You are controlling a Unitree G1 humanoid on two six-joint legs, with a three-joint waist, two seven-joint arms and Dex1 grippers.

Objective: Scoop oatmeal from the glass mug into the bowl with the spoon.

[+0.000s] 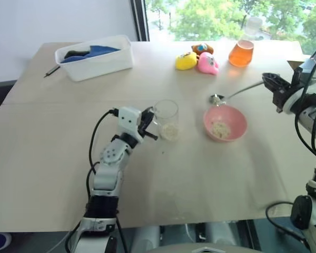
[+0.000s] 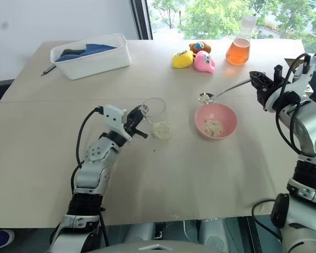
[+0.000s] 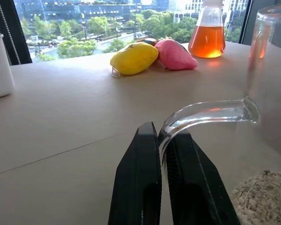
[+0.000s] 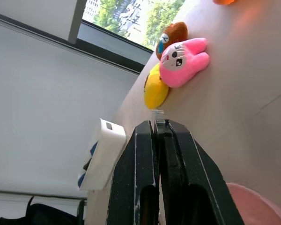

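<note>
The left gripper [image 1: 149, 120] pinches the handle of the glass mug [image 1: 167, 120], which holds oatmeal [image 1: 169, 131] at table centre. The pink bowl [image 1: 225, 122] sits at the mug's three o'clock. The right gripper [image 1: 269, 80] clamps the spoon [image 1: 233, 95], whose tip hangs at the bowl's eleven o'clock.

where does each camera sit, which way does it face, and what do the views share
Left eye and right eye: on the head, looking forward and down over the table; both arms show, left gripper shut on the mug handle, right gripper holding the spoon above the bowl.
Left wrist: along its own fingers at the mug handle, oatmeal, toys and flask.
Right wrist: along its own fingers across the table toward the toys and tub.
All share the toys.
</note>
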